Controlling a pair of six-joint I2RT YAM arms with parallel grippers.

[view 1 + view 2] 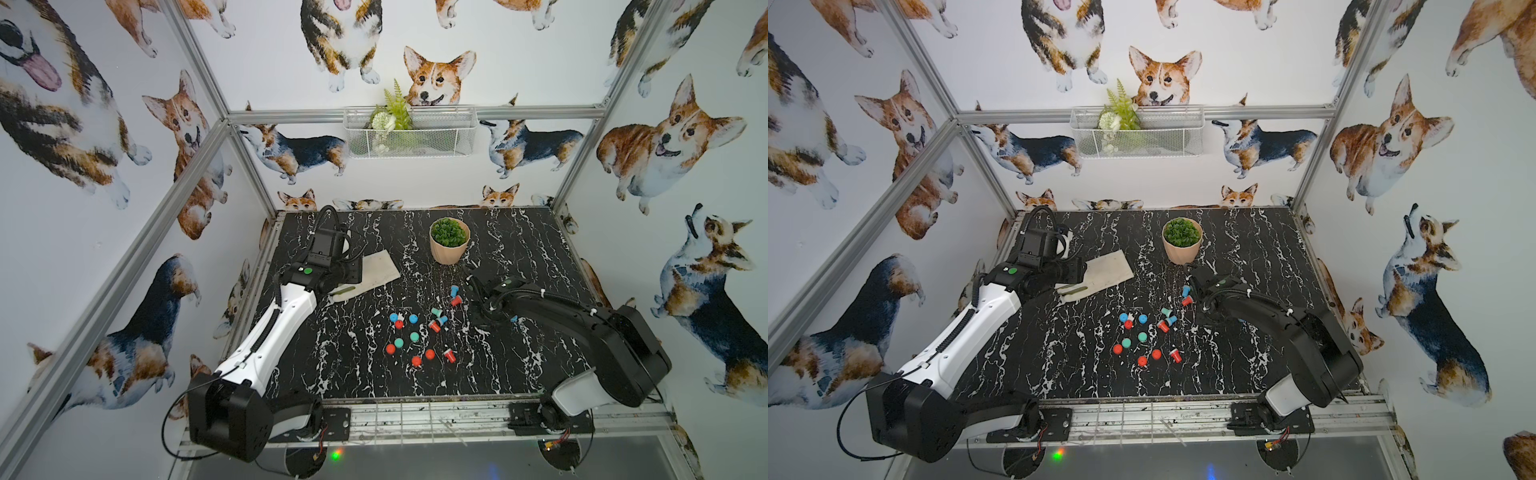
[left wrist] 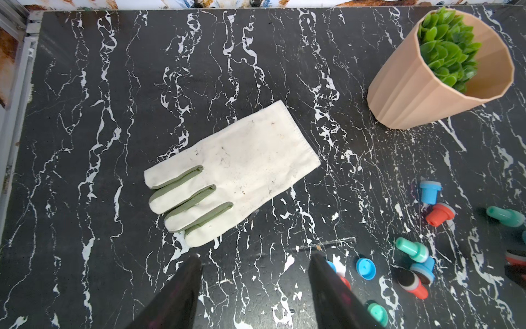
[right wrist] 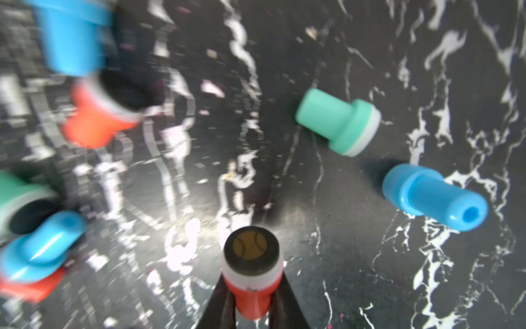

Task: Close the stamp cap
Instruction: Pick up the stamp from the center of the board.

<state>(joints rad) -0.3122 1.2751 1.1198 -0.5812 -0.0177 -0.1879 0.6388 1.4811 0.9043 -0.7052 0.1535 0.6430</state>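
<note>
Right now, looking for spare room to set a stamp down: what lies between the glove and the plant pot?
Nothing: the table is bare between the glove and the plant pot, clearest in the left wrist view.

Blue stamp (image 3: 71, 40) is blurred (and edge-cropped).

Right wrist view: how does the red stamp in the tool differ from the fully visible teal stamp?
The red stamp is clamped in the right tool; the teal stamp lies loose on its side on the table. The red stamp's face points at the camera, showing a ball design; the teal stamp's face is turned away. Both have a stubby handle and white band.
</note>
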